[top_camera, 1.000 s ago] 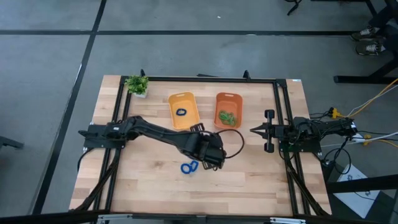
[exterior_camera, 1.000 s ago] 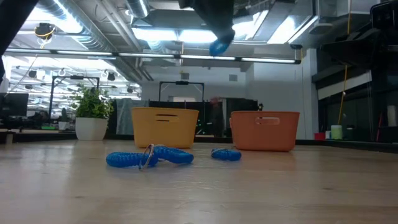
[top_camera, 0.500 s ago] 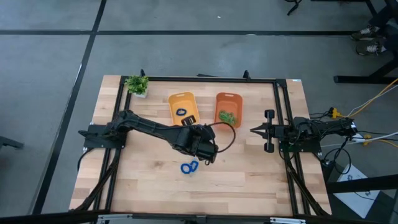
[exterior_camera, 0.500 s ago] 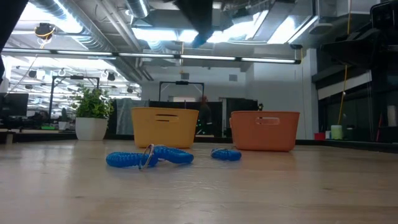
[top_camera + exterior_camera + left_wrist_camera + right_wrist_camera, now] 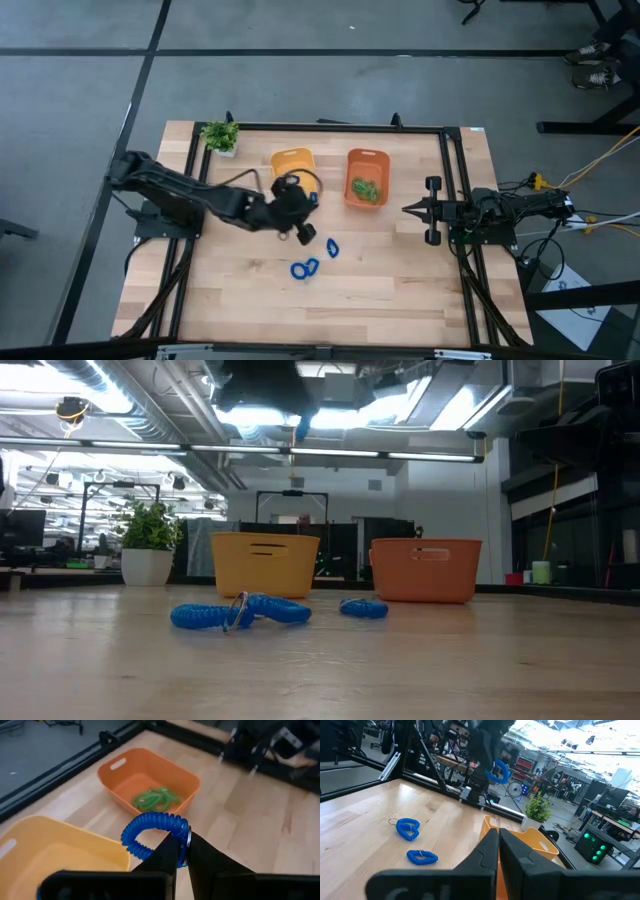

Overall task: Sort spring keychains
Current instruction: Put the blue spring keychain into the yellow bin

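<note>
We see one wooden tabletop (image 5: 400, 280) carrying two bins near its far edge: a yellow bin (image 5: 290, 160) and an orange bin (image 5: 367, 176) holding green spring keychains (image 5: 155, 799). The left gripper (image 5: 179, 851) pinches one blue spring keychain (image 5: 152, 827) above the yellow bin. Three more blue keychains (image 5: 306, 268) (image 5: 332, 247) lie mid-table. The right gripper (image 5: 408, 210) waits, closed, at the right edge. No writing is readable.

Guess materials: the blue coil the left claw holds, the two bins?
Blue spiral coil keychain: likely glossy flexible plastic, sheen on the turns; small metal ring beside the left claw.
Yellow bin and orange bin: probably moulded matte plastic, smooth rounded walls, cut-out handles.
</note>
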